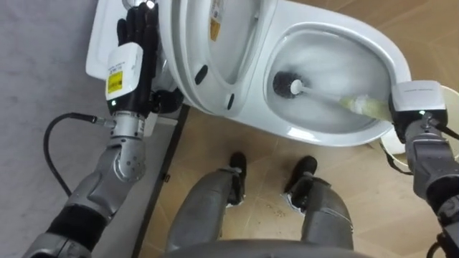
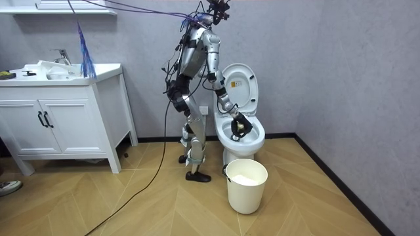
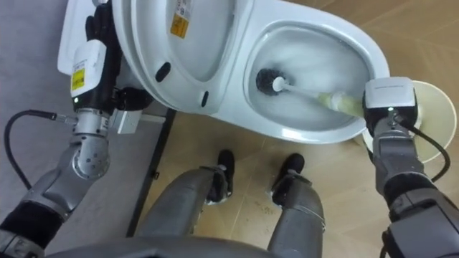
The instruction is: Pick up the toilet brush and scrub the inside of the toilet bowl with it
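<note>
Yellowish plastic handle is sitting clenched in the right hand [image 1: 417, 100] at right of frame, the toilet brush [image 1: 326, 95] reaching left into the bowl [image 1: 330, 140]. It's looking light, stiff, probably slippery when wet, so best gripped high. Upper left, the left hand [image 1: 136, 36] is resting straight-fingered beside the raised lid [image 1: 188, 54], whose yellow label [image 1: 214, 25] is reading too small to make out.

The toilet bowl [image 1: 391, 61] lies open from above, though the brush [image 1: 288, 84] slants across it from the right rim. The raised lid [image 1: 190, 50] walls off the bowl's left side; a bucket [image 2: 247, 185] stands just beside its right. Open floor [image 2: 79, 203] stretches from the robot's back to the cabinet [image 2: 65, 124].
</note>
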You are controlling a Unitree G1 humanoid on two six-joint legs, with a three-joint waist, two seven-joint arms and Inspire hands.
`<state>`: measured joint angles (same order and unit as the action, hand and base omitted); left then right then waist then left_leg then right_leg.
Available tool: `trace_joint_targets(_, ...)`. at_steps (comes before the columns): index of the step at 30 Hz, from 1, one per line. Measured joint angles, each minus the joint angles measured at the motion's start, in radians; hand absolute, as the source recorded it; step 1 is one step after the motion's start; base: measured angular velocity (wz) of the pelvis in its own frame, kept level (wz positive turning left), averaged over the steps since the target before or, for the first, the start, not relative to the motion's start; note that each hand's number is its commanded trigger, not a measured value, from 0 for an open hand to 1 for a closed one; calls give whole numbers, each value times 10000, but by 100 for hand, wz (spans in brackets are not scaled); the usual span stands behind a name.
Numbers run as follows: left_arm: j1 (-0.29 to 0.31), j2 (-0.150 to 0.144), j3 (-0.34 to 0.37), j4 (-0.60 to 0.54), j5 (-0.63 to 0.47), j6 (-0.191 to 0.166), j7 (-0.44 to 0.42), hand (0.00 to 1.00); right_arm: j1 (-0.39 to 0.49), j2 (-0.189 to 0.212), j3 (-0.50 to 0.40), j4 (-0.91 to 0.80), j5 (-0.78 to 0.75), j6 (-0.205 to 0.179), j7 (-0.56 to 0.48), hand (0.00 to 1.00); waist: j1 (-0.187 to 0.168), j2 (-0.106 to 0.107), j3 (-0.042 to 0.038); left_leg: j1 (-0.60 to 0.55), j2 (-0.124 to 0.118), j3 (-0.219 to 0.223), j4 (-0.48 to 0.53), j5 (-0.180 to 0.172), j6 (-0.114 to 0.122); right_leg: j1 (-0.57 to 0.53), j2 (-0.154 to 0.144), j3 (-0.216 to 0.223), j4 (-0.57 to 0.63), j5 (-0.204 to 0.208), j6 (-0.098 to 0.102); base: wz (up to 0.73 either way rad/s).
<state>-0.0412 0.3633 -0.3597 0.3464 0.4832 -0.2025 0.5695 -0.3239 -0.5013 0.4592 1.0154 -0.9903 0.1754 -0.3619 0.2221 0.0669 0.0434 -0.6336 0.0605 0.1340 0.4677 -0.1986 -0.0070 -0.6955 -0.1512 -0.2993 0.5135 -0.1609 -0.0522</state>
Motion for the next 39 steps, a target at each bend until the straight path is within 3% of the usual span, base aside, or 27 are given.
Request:
trace_joint_targets(8, 116, 184, 314, -224, 252, 225, 113, 0, -95, -188, -627, -702, -18, -224, -188, 100, -376, -134, 7, -381, -78, 78, 205, 24, -22, -537, -176, 116, 395, -96, -55, 1)
trace_joint_targets(11, 118, 268, 421, -218, 270, 292, 84, 0, -26, -94, -593, -1370, -220, -211, 14, 100, -376, -273, -57, -349, -15, 179, 339, 24, -24, -560, -125, 216, 453, -63, -122, -11)
trace_joint_targets(13, 117, 272, 413, -196, 253, 400, 73, 0, 322, -158, -343, -2149, -439, -84, 249, 100, -449, -338, -55, -221, -4, 173, 327, 23, -25, -406, -104, 204, 401, -52, -132, -4)
trace_joint_targets(18, 160, 637, 317, -157, 118, 335, 144, 0, 1678, -158, -215, -5436, -786, 837, 1837, 100, -527, -336, -80, -193, 189, 158, 337, 3, -55, -161, 194, 200, -61, 179, -131, -7)
trace_joint_targets(23, 181, 704, 110, -77, -607, 179, 464, 0, 2353, -169, -222, -6870, -804, 1320, 2781, 100, -498, -270, -121, -178, 371, 117, 321, -87, -132, 57, 444, 37, -313, 398, -223, -8)
trace_joint_targets(25, 243, 757, -9, -134, -609, 231, 628, 0, 2409, -177, -259, -6861, -794, 1320, 2783, 100, -500, -236, -138, -173, 397, 118, 323, -95, -146, 48, 464, 37, -314, 403, -230, 0)
trace_joint_targets(28, 479, 729, -78, -67, -574, 311, 755, 0, 2280, -172, -517, -6250, -626, 1223, 2626, 100, -503, -72, -236, -162, 406, 126, 310, -94, -146, 48, 442, 39, -296, 402, -234, 0)
trace_joint_targets(30, 576, 733, -86, -136, -550, 478, 767, 0, 1857, -181, -660, -5327, -130, 830, 2290, 100, -515, -76, -237, -94, 364, 168, 211, -68, -164, 6, 381, 106, -254, 385, -239, -4)
trace_joint_targets(32, 595, 738, -86, -244, -514, 583, 686, 0, 1606, -190, -818, -4750, 340, 531, 2117, 100, -608, -139, -208, -10, 224, 217, 110, 3, -133, -93, 223, 210, -26, 275, -210, 10)
trace_joint_targets(35, 801, 793, 78, -583, -176, 1013, 549, 0, 1046, -171, -1011, -4136, 484, 208, 1910, 100, -918, -331, -112, -7, -37, 298, 124, 99, -55, -346, -119, 297, 446, 31, -169, 12)
trace_joint_targets(37, 816, 762, 232, -680, -109, 1064, 469, 0, 846, -158, -1081, -4164, 302, 167, 1865, 100, -953, -425, -72, -24, -64, 312, 167, 101, -52, -400, -163, 316, 515, 0, -172, 2)
trace_joint_targets(39, 818, 802, 243, -800, -86, 1100, 420, 0, 877, -117, -960, -4597, 95, 179, 1942, 100, -953, -586, -84, -19, -34, 299, 186, 101, -53, -375, -104, 345, 460, 2, -174, 0)
